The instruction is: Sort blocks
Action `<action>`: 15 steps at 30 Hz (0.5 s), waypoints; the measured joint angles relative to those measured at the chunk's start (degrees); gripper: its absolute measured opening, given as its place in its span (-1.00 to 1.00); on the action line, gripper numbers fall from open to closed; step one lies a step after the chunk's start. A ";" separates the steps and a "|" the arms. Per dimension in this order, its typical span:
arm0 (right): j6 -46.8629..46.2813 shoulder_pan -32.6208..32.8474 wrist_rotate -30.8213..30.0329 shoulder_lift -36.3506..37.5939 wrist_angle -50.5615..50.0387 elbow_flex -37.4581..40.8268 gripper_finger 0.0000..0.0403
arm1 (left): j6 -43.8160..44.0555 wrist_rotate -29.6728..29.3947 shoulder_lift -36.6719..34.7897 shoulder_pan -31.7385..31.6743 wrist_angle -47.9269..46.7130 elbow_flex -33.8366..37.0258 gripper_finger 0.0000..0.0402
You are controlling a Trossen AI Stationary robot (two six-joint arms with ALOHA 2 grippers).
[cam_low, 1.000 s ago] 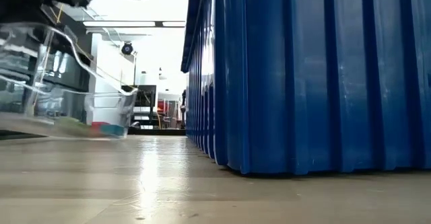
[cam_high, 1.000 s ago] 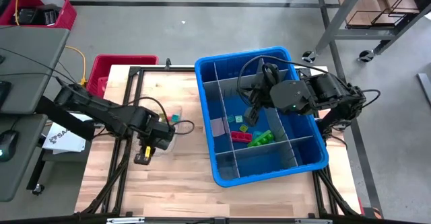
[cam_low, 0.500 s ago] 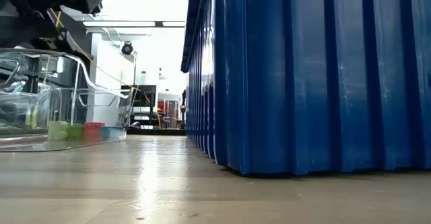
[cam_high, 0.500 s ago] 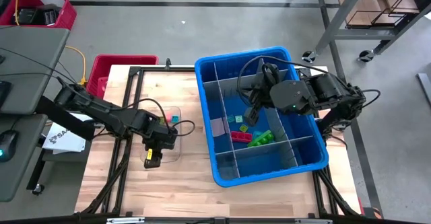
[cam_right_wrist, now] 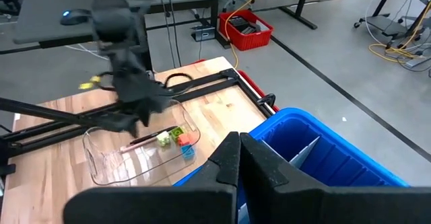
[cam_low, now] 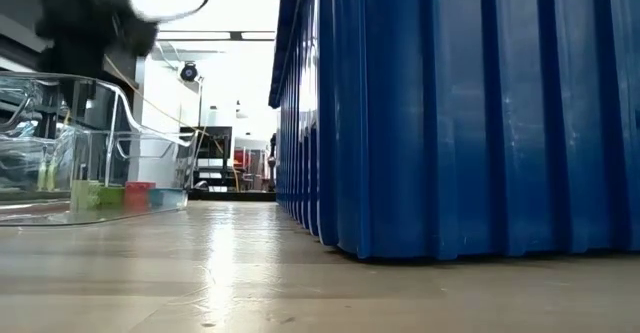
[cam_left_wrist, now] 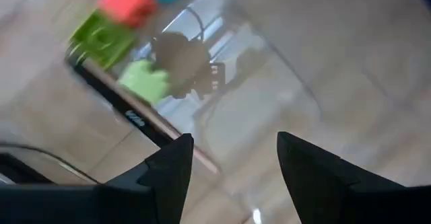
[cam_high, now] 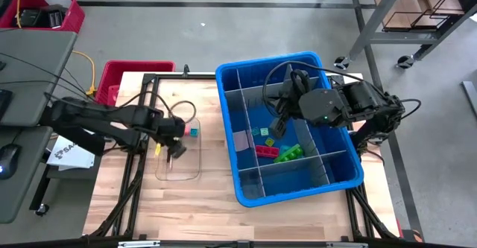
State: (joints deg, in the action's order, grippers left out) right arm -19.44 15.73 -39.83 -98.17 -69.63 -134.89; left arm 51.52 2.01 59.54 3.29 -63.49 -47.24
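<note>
A clear plastic tray [cam_high: 179, 153] lies flat on the wooden table left of the blue bin [cam_high: 328, 175]. At its far end rest a few small blocks [cam_right_wrist: 176, 138]: red [cam_left_wrist: 128, 0], green [cam_left_wrist: 100, 37], light green [cam_left_wrist: 148, 80] and teal [cam_high: 193, 132]. My left gripper [cam_left_wrist: 236, 177] hangs open above the tray's middle [cam_high: 174, 145], pointing down, with nothing between its fingers. More blocks lie in the bin's middle compartments: pink [cam_high: 242, 138], teal [cam_high: 261, 132], red [cam_high: 267, 151], green [cam_high: 288, 153]. My right gripper [cam_right_wrist: 239, 158] is shut and empty, held high over the bin [cam_high: 279, 125].
Grey divider panels [cam_high: 305, 145] split the bin into compartments. The bin's tall blue wall [cam_low: 450, 113] fills the right of the low view. Black frame rails [cam_high: 141, 129] run along the table's left side, and a red crate [cam_high: 123, 77] sits beyond the far left corner.
The clear tray, tipped up a second ago, has come down flat on the table with its blocks at the far end. My left gripper has let go of it, moved from the tray's near end toward the far edge, and rolled about its own axis.
</note>
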 joint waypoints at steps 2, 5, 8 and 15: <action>0.00 0.00 0.02 0.00 0.00 0.00 -1.00 | 6.33 -0.20 -1.64 -2.69 3.35 4.61 0.07; 0.00 0.00 0.00 0.00 0.02 0.00 -1.00 | 14.63 -0.14 -2.46 -5.27 8.77 9.89 0.08; 0.26 0.00 0.02 0.00 0.01 0.00 -1.00 | 19.13 -1.53 -2.02 -6.44 14.47 12.74 0.08; -0.02 -0.31 -0.02 0.00 0.12 0.00 -1.00 | 23.83 -8.57 0.58 -8.89 15.89 13.35 0.08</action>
State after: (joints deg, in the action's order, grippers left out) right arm -19.46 15.42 -39.85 -98.17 -69.51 -134.89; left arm 75.35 -6.56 60.11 -5.61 -47.60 -33.89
